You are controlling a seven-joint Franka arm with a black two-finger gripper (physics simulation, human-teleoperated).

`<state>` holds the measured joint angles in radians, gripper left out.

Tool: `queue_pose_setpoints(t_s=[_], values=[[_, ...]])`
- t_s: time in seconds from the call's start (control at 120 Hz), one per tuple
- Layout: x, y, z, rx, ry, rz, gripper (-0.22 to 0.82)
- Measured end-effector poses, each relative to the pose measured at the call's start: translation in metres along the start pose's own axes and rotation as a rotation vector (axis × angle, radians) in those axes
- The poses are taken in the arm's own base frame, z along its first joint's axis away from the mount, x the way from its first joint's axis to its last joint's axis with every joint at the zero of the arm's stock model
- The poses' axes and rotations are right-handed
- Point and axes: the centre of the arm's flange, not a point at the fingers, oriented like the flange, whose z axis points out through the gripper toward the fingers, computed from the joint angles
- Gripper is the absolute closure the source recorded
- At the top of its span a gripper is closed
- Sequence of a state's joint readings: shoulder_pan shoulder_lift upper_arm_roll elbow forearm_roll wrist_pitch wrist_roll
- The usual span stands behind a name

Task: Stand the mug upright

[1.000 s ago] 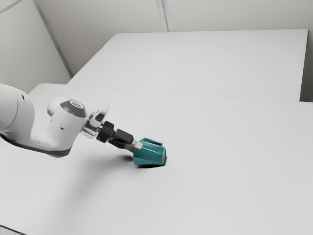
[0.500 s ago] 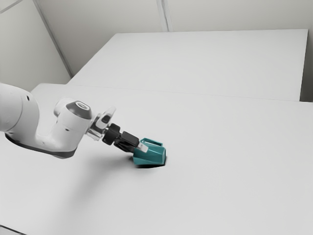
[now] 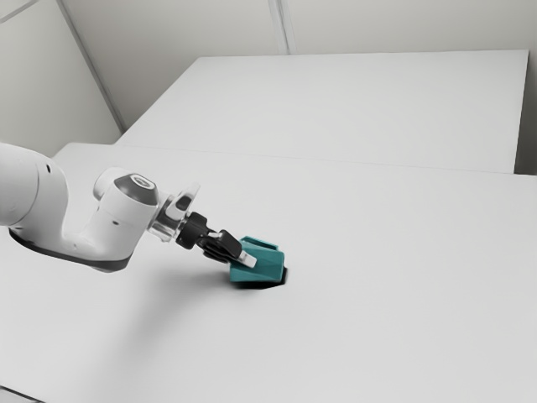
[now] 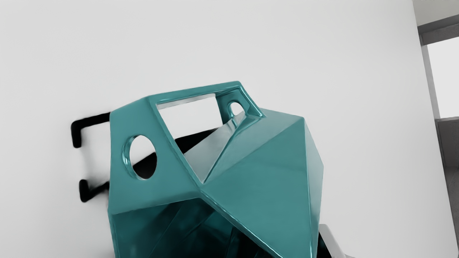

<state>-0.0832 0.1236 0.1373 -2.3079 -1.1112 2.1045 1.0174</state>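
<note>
- Exterior view, just below the middle of the frame: the teal faceted mug lies tipped on its side, not upright, over the white bench.
- Its handle is on the upper side; a black shadow shows along the underside.
- From the exterior view's left, the white arm reaches in, and the black gripper slants down to the mug, its end overlapping the exterior view's left part of it.
- I cannot tell whether the fingers are released or clenched on the mug.
- Wrist view: the mug's dark mouth faces the gripper, and the angular handle has a rounded hole through it.
- Upper part of the exterior view: a second pale surface stands beyond the bench, before pale walls.
</note>
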Motion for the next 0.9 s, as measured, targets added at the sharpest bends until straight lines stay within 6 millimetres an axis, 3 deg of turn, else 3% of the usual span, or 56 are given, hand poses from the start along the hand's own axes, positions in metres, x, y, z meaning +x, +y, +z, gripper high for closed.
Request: queue_pose_setpoints(t_s=[0.2, 0.517, 0.9], values=[[0.004, 0.004, -0.005, 0.009, 0.007, 0.0, 0.74], [0.043, 0.031, -0.026, 0.059, -0.02, 0.111, 0.78], [0.086, 0.07, -0.076, 0.27, -0.274, 0.238, 0.78]])
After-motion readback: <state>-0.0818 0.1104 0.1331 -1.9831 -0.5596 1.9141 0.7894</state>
